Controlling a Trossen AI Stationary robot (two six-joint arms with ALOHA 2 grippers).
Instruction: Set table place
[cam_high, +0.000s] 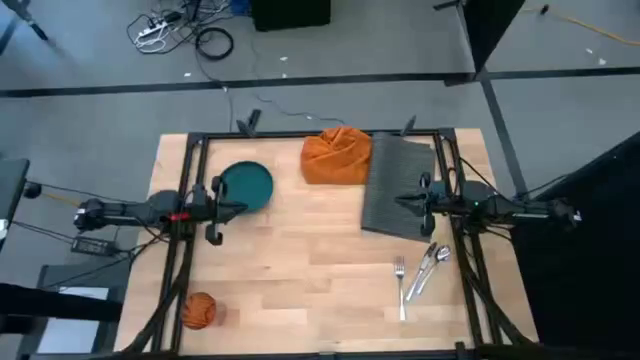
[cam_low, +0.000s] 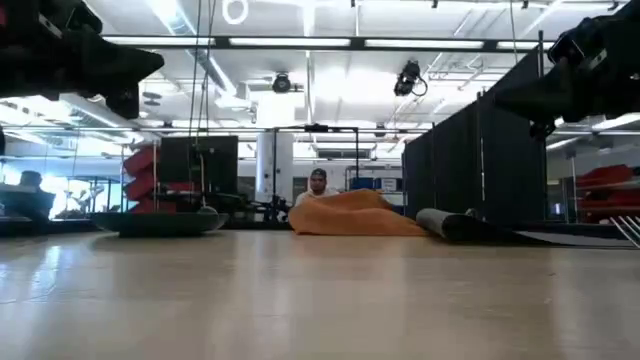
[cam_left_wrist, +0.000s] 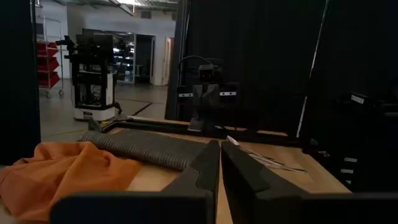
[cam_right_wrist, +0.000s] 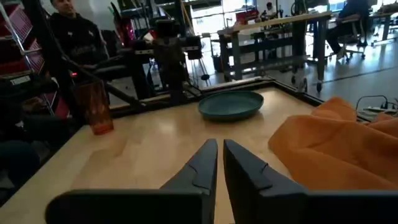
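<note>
Closed dark left gripper held beside round teal plate at centre left, closed right gripper poised over ribbed grey placemat, crumpled orange napkin seen between them.

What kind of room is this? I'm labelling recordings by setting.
Probably a robotics lab or workshop: two arms over a framed wood table, black curtain partitions, red storage bins and workbenches behind.

Plate lies left of napkin and placemat; cutlery lies before the placemat.
</note>
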